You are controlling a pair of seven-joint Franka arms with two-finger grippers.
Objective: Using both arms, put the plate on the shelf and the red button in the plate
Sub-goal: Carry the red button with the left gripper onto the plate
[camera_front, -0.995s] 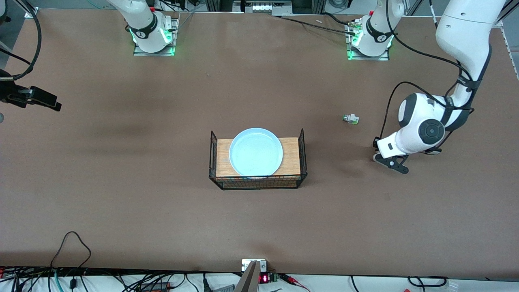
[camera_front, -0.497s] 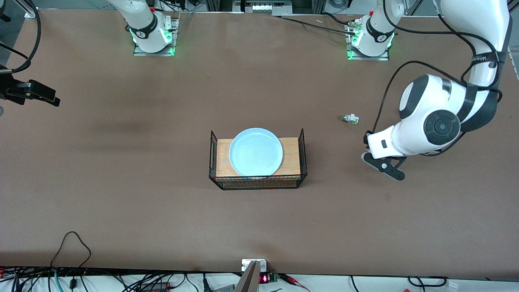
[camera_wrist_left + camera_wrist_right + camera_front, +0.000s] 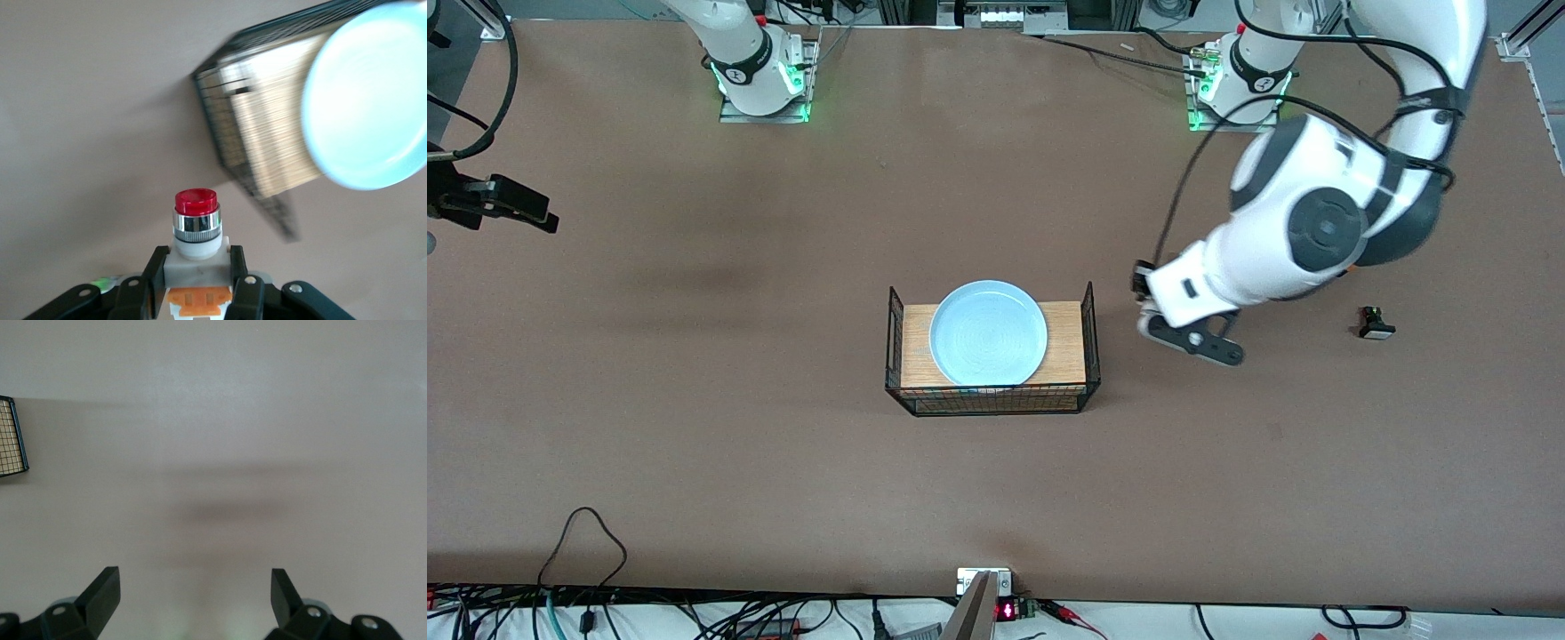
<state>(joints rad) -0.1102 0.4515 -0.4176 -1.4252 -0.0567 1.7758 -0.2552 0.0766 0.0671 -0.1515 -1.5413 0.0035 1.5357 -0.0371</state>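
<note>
The pale blue plate (image 3: 988, 332) lies on a wooden board inside a black wire basket (image 3: 1089, 307) at mid-table; it also shows in the left wrist view (image 3: 367, 100). My left gripper (image 3: 197, 259) is shut on the red button (image 3: 196, 233), gripping its white body with the red cap pointing away from the hand. In the front view the left hand (image 3: 1183, 298) hangs over the table just beside the basket, toward the left arm's end, and hides the button. My right gripper (image 3: 195, 587) is open and empty over bare table; it waits at the right arm's end (image 3: 503, 206).
A black part lies on the table toward the left arm's end. A corner of the basket (image 3: 12, 437) shows in the right wrist view. Cables run along the table's near edge.
My left arm has swung from the left arm's end toward the basket, carrying the red button. It uncovered the black part and now hides the green-tipped part. The right gripper barely moved.
</note>
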